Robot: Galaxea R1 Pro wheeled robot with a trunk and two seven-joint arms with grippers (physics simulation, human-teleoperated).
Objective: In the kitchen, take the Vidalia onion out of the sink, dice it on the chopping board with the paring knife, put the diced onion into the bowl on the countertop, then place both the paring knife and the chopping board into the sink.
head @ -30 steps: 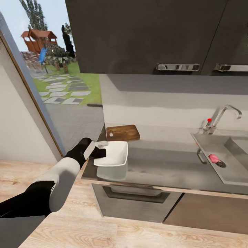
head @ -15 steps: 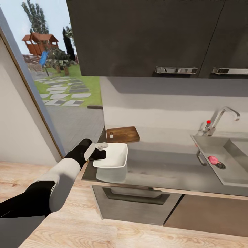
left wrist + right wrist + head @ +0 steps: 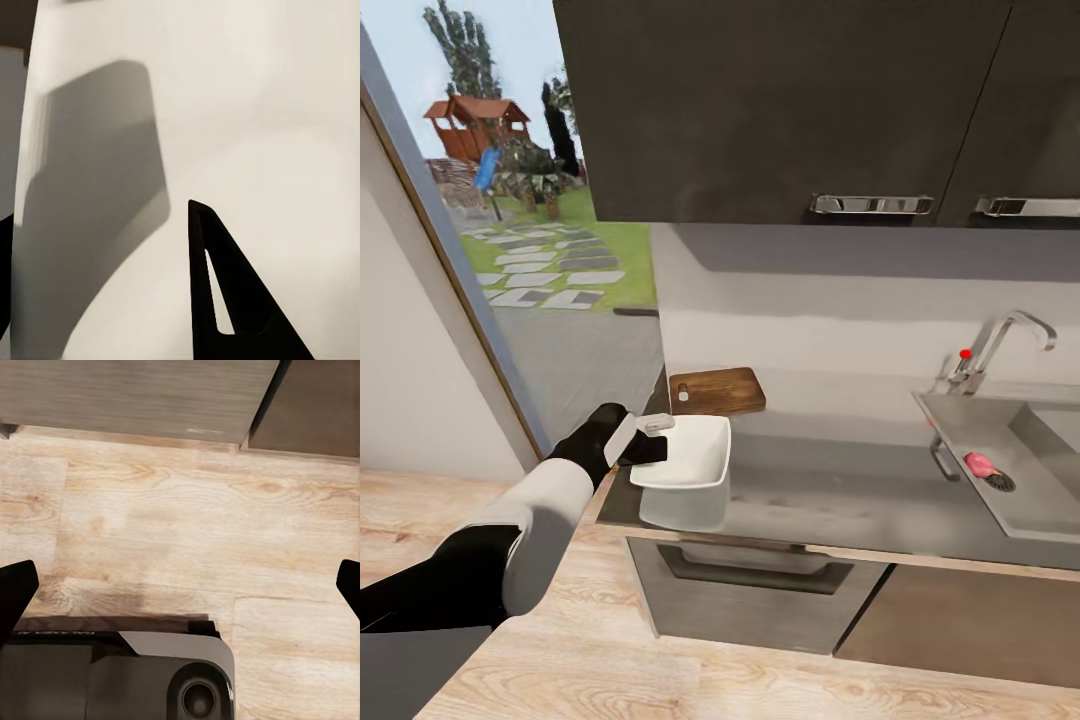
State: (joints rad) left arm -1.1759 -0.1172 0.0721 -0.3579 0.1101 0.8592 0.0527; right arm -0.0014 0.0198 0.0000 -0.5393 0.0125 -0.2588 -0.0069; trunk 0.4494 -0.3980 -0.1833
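The bowl point(image 3: 685, 452) sits at the near left end of the countertop point(image 3: 840, 495), and the left gripper point(image 3: 645, 436) is right on its near-left rim, one finger over the lip and one outside, clamped on the bowl's wall. From the left wrist view it's all white bowl point(image 3: 225, 112) up close, with one dark fingertip point(image 3: 225, 300) lying against the inside surface; the other finger is cut off at the picture's edge.

Just behind the bowl, against the back wall, lies the chopping board point(image 3: 717, 389), flat, apart from the gripper. A small hole near its left end shows the pale countertop.

Well off to the right is the sink point(image 3: 1000, 470), and there's the Vidalia onion point(image 3: 980, 462), pink, lying in the basin beside the round drain, far from the left gripper. The sink's right side runs out of frame. The faucet point(image 3: 1000, 345) with its red knob stands behind it.

The right gripper point(image 3: 180, 585) shows as two dark fingertips at opposite edges of its wrist view, spread wide with nothing between, over the wooden floor point(image 3: 187, 532).
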